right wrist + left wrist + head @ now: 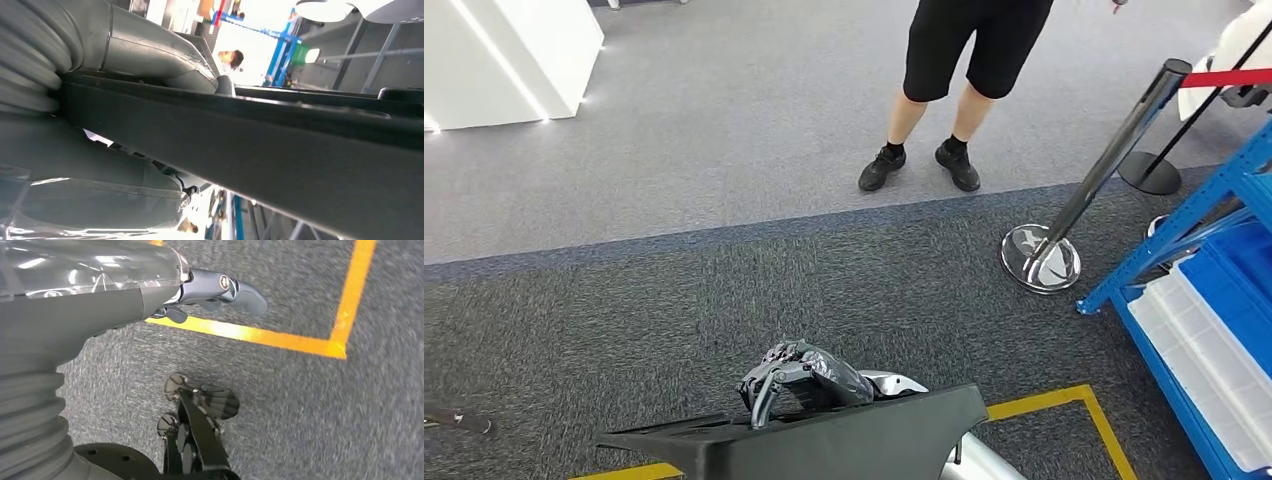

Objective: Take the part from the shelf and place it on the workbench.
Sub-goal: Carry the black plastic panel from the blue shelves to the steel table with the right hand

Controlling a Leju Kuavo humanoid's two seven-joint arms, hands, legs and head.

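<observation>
The part (824, 445) is a long flat black plastic piece, held low in the head view above the carpet. My right hand (802, 382) grips its upper edge, dark fingers curled over the rim. In the right wrist view the part (260, 140) runs as a dark bar across the picture, with the right hand (155, 60) pressed against it. My left hand (220, 290) hangs over the grey carpet beside a yellow floor line (280, 337), fingers loosely extended and holding nothing.
A blue shelf (1214, 230) with white and blue bins stands at the right. A chrome stanchion (1064, 225) with a red belt is beside it. A person (954, 60) stands ahead on the lighter carpet. A white block (514, 50) sits far left. Yellow tape (1064, 400) marks the floor.
</observation>
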